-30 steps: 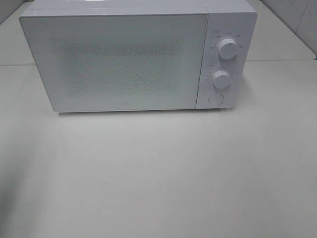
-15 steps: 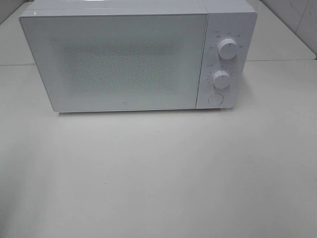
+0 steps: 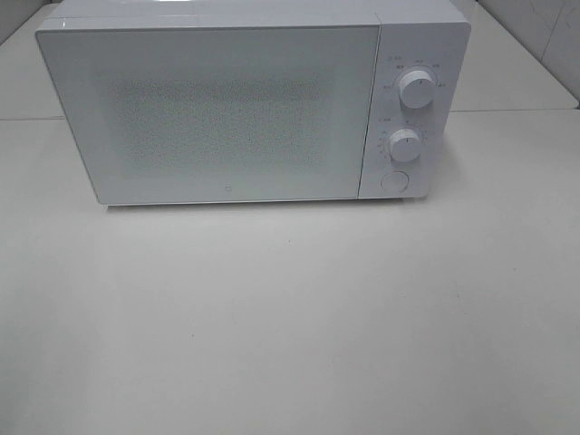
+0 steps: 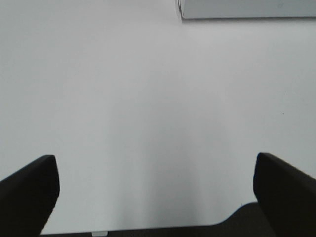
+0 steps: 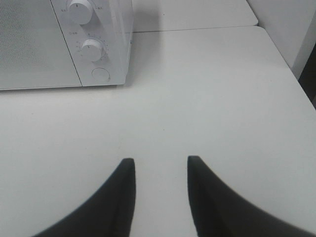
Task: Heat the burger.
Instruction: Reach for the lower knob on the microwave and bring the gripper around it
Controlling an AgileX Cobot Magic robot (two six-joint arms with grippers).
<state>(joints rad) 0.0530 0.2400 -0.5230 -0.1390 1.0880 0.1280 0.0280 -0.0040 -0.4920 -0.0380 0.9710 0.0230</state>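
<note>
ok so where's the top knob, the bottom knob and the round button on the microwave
top knob (image 3: 418, 89), high outside view, centre of its face
bottom knob (image 3: 405, 145), high outside view, centre of its face
round button (image 3: 392, 180), high outside view, middle of the button

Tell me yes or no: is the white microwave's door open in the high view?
No, the white box-shaped microwave oven has its front door shut flush against the body.
</note>
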